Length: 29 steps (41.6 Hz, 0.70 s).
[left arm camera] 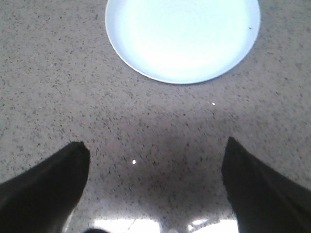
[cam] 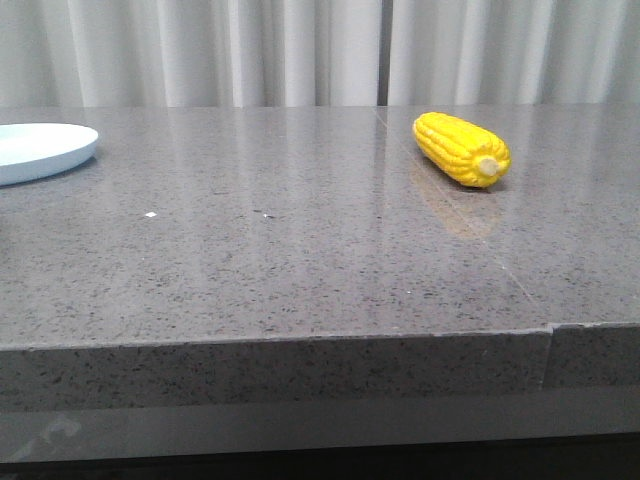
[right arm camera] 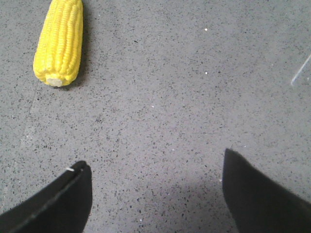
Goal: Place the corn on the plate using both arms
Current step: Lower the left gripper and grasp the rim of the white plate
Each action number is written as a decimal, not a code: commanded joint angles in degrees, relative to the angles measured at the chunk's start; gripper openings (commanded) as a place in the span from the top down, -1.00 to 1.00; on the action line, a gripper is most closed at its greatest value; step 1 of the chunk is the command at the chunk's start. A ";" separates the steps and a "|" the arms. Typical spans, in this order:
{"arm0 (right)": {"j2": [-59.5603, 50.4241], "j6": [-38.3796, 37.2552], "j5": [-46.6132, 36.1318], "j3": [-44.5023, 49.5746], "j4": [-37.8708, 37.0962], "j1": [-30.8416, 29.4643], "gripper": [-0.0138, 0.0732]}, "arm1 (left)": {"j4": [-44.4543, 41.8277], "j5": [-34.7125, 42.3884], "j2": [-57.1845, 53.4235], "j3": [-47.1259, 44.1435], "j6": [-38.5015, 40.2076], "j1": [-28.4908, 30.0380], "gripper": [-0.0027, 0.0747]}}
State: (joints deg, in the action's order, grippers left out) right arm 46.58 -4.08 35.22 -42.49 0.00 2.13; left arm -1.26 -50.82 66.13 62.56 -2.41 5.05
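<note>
Corn (right arm camera: 59, 42) lies on the table (right arm camera: 184, 111), well apart from the released, empty right pincer (right arm camera: 155, 194).

**Grey stone worktop before a pale curtain**

A polished, grey, black-speckled stone worktop (cam: 300, 260) fills the front view, glossy enough to carry soft reflections. A thin seam runs from its far edge to the front edge at the right. Tiny white specks (cam: 150, 214) dot it left of centre. Behind the far edge hang pale, pleated curtains (cam: 300, 50).
</note>
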 commanded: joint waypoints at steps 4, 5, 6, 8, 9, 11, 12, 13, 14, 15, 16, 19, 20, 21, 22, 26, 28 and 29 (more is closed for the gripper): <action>-0.10 0.36 -3.19 -1.92 -1.07 -0.21 -0.65 | 13.56 3.26 7.77 7.94 -9.51 6.64 -0.48; -0.10 0.36 -3.19 -1.92 -1.07 -0.21 -0.65 | 15.25 2.98 9.37 8.95 -11.20 7.43 -0.48; -0.10 0.36 -3.19 -1.92 -1.07 -0.21 -0.65 | 16.94 3.01 10.89 9.71 -11.93 8.35 -0.48; -0.10 0.36 -3.19 -1.92 -1.07 -0.21 -0.65 | 17.72 3.01 13.19 11.41 -12.06 9.41 -0.48; -0.10 0.36 -3.19 -1.92 -1.07 -0.21 -0.65 | 17.72 3.14 14.72 12.12 -12.06 9.86 -0.48; -0.10 0.36 -3.19 -1.92 -1.07 -0.21 -0.65 | 17.72 3.58 16.95 13.74 -12.06 10.26 -0.48; -0.10 0.36 -3.19 -1.92 -1.07 -0.21 -0.65 | 17.72 3.54 18.44 14.40 -12.06 10.39 -0.48; -0.10 0.36 -3.19 -1.92 -1.07 -0.21 -0.65 | 17.63 3.64 19.53 15.33 -12.06 10.60 -0.48; -0.10 0.36 -3.19 -1.92 -1.07 -0.21 -0.65 | 17.63 3.79 20.60 16.00 -12.06 10.52 -0.48; -0.10 0.36 -3.19 -1.92 -1.07 -0.21 -0.65 | 17.63 3.78 22.02 16.66 -12.06 10.52 -0.48; -0.10 0.36 -3.19 -1.92 -1.07 -0.21 -0.65 | 17.63 3.89 23.05 17.51 -12.06 10.52 -0.48; -0.10 0.36 -3.19 -1.92 -1.07 -0.21 -0.65 | 17.73 4.39 26.23 19.50 -12.06 10.52 -0.48; -0.10 0.36 -3.19 -1.92 -1.07 -0.21 -0.65 | 17.73 4.51 27.43 20.27 -12.06 10.52 -0.48; -0.10 0.36 -3.14 -1.92 -1.07 -0.21 -0.65 | 17.73 4.62 28.30 20.68 -12.06 10.52 -0.48; -0.10 0.36 -3.14 -1.92 -1.07 -0.21 -0.65 | 17.73 4.62 29.17 21.47 -12.06 10.52 -0.48; -0.10 0.36 -3.14 -1.92 -1.07 -0.21 -0.65 | 17.73 4.62 32.72 24.04 -12.06 10.52 -0.48; -0.10 0.36 -3.14 -1.92 -1.07 -0.21 -0.65 | 17.73 4.62 34.24 25.14 -12.06 10.52 -0.48; -0.10 0.36 -3.14 -1.92 -1.07 -0.21 -0.65 | 17.73 4.62 35.18 25.88 -12.06 10.52 -0.48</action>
State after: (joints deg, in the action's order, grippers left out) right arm 46.58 -4.08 35.31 -42.49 0.00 2.13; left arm 15.04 -48.63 101.47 84.85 -14.44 15.65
